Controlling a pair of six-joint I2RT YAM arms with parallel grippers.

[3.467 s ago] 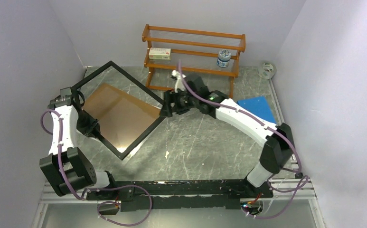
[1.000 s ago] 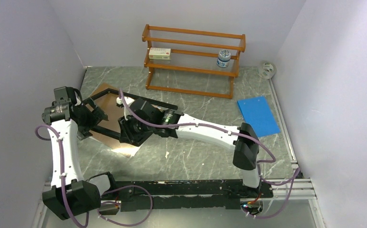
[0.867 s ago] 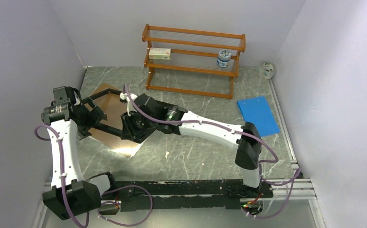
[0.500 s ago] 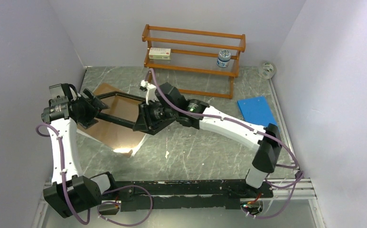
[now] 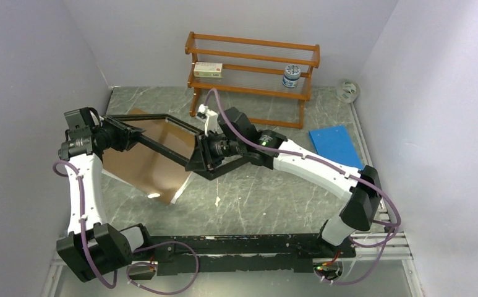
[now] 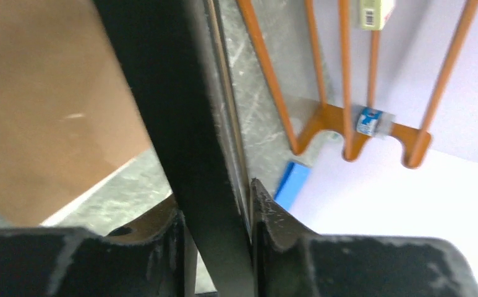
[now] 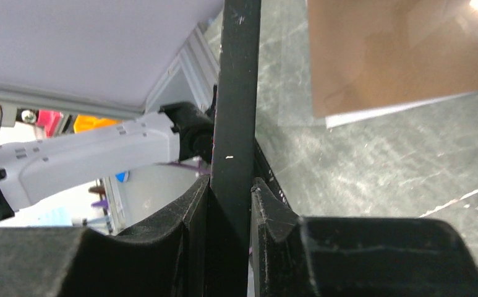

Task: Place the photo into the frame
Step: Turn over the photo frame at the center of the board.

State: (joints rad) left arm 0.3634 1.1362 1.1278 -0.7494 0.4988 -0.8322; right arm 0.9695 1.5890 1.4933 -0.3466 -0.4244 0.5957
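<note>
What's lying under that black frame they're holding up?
A brown board on the table, with a white sheet peeking out beneath it; the board hides the rest.

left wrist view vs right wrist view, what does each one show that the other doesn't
Only the left wrist view shows the wooden rack and the blue sheet. Only the right wrist view shows the left arm. Both show their own gripper, the left gripper and the right gripper, shut on the frame at its black border, plus the brown board on the table.
</note>
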